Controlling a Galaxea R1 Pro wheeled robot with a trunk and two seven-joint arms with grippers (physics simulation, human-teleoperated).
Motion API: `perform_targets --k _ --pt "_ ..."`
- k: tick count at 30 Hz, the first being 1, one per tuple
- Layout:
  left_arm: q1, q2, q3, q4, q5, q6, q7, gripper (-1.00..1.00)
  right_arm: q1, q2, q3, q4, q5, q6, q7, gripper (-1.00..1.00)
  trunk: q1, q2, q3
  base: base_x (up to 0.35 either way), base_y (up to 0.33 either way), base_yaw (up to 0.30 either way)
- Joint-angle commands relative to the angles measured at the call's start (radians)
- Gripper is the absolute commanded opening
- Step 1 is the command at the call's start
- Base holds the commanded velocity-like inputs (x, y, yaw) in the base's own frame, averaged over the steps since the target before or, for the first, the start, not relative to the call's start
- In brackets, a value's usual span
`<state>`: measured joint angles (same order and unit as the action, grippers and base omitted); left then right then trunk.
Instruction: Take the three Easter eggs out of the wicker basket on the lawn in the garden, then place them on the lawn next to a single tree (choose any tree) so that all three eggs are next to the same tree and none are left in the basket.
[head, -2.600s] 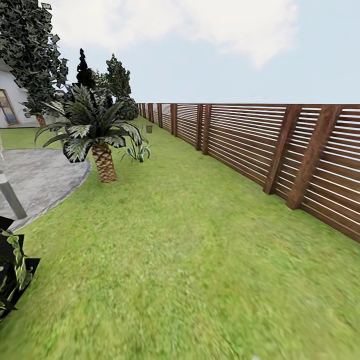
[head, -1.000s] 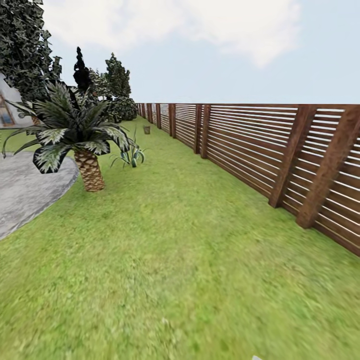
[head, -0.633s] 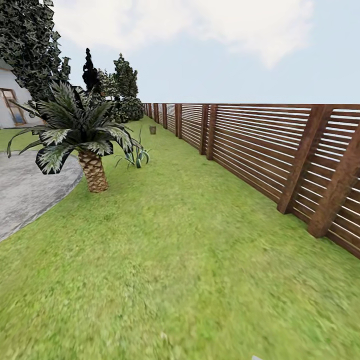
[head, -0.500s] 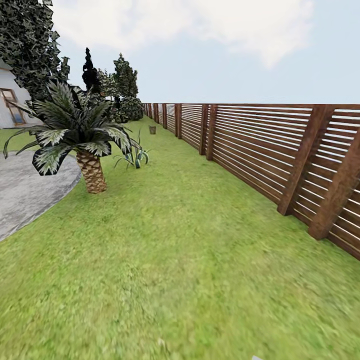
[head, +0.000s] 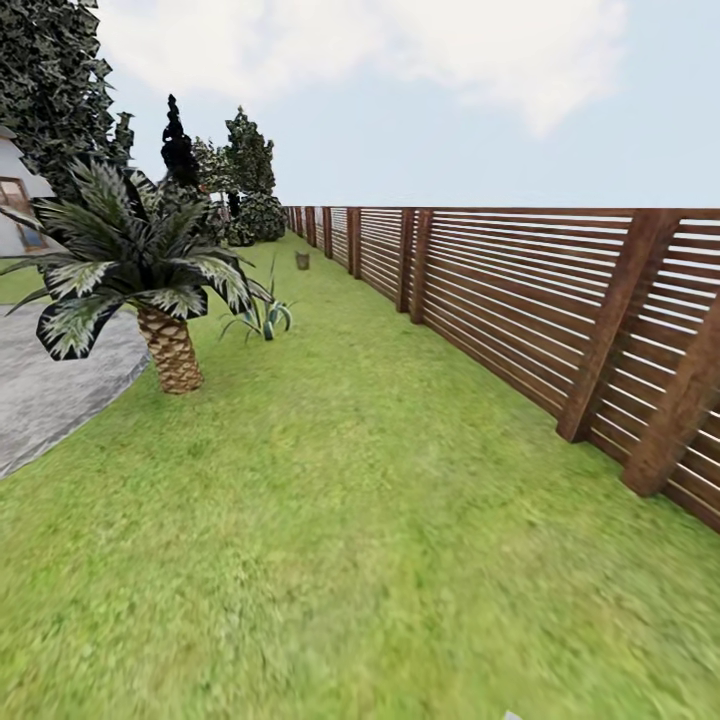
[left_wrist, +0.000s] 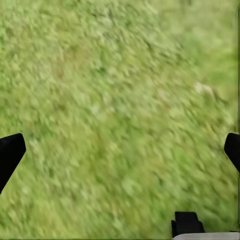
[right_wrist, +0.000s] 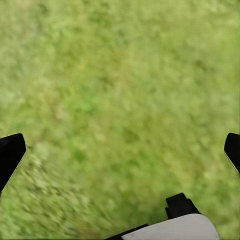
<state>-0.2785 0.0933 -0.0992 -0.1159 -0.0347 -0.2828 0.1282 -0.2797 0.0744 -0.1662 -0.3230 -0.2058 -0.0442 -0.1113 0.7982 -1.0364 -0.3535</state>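
Both of your grippers are spread wide with nothing between the fingers. Your left gripper (left_wrist: 120, 150) shows its two black fingertips (left_wrist: 10, 152) at opposite edges of the left wrist view, with only blurred grass beneath. Your right gripper (right_wrist: 120, 150) looks the same in the right wrist view: dark tips far apart, bare green lawn (right_wrist: 120, 90) between them.

From your head camera, the lawn (head: 380, 520) stretches ahead as a long strip of mottled green. Along its right side runs a brown slatted wooden fence (head: 520, 290), receding into the distance. On your left stands a short palm (head: 150, 290) with a scaly brown trunk, at the edge of a grey paved patch (head: 50, 385). Just past the palm, a small spiky plant (head: 262, 315) grows in the grass.

Your wicker basket (head: 302, 260) is far down the lawn near the fence, a small brown shape; it is too small to tell whether eggs lie inside. Beyond the palm, a tree (head: 250, 155) with dark, pale-speckled foliage rises beside a thin all-black tree (head: 178, 140). A larger speckled tree (head: 50, 90) stands at far left, in front of a white house (head: 15, 205).
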Motion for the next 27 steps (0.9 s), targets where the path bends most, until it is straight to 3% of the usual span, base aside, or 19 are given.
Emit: perform_targets --k 1,27 --pt "-0.001 0.0 -0.008 0.001 -0.004 -0.003 0.008 1.0 -0.001 0.0 0.002 0.001 -0.011 -0.004 -0.002 1.0 0.001 -0.001 -0.001 0.323 -0.146 0.0" --pt "-0.001 0.0 -0.009 0.001 -0.004 -0.005 0.008 1.0 -0.001 0.001 0.005 0.0 -0.003 -0.003 -0.002 1.0 0.001 -0.001 -0.001 0.323 -0.145 0.0"
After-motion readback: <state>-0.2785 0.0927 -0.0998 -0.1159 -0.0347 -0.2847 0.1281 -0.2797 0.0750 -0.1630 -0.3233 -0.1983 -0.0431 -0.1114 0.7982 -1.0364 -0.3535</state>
